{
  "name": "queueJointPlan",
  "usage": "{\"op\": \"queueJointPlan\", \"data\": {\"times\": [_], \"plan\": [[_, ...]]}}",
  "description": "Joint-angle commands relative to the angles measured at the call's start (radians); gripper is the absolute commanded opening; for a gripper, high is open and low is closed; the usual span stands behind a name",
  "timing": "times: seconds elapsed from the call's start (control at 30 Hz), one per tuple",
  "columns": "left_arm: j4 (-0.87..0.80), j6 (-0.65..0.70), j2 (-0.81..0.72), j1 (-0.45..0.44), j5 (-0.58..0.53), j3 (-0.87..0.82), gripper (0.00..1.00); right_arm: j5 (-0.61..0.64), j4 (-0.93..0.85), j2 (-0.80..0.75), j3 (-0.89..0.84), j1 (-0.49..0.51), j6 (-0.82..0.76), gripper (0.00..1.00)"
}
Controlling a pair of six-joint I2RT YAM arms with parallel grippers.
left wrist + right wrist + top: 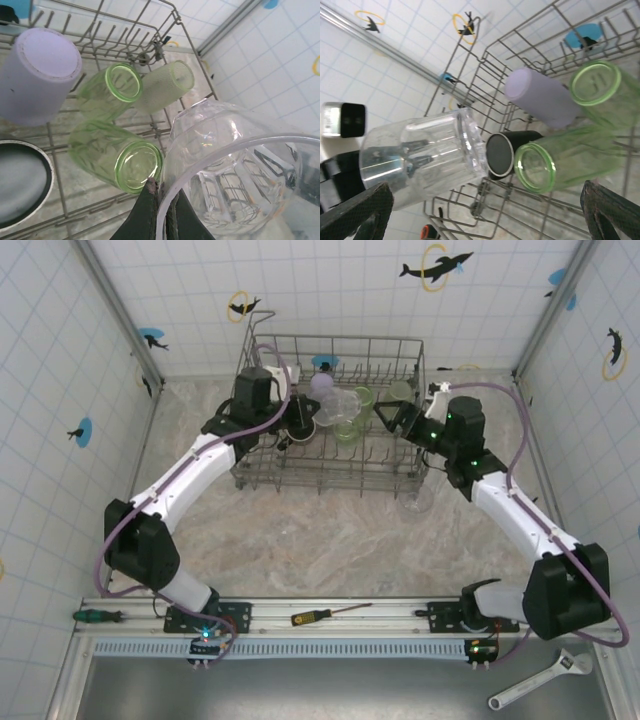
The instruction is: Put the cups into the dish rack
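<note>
From above, my left gripper (297, 426) is inside the rack (340, 340) on its left side, holding a glass (335, 412) over the cups already loaded. I think the danger is a knock: brought down carelessly, the glass would strike the green cups (352, 415) just beside it. My right gripper (395, 418) hangs spread and empty at the rack's right side, near enough to snag a wire. A spare glass (415, 500) stands on the table, near right of the rack.

At my left wrist, my fingers (146, 215) are pressed together on the glass rim alone, its wall pinched between them. So thin a hold could let it swivel or slip. Beyond it lie three green cups, with the lavender cup (37, 75) and the mug (20, 185) at left.

At my right wrist, my fingers (362, 210) stand wide apart and touch nothing. The glass hangs tilted beside the mug; whether they touch I cannot tell
</note>
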Motion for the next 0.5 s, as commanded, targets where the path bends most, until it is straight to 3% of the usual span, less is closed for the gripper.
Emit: {"op": "queueJointPlan", "data": {"times": [0.0,0.17,0.47], "plan": [[0.229,-0.093,-0.007,0.030,0.194,-0.028,0.00,-0.080,0.193,0.032,-0.019,0.002,0.098,1.00],[0.354,-0.118,0.018,0.030,0.262,-0.045,0.00,-0.090,0.330,0.083,-0.028,0.012,0.200,1.00],[0.423,-0.148,0.059,0.030,0.283,-0.061,0.00,-0.113,0.579,0.206,0.005,0.046,0.365,1.00]]}}
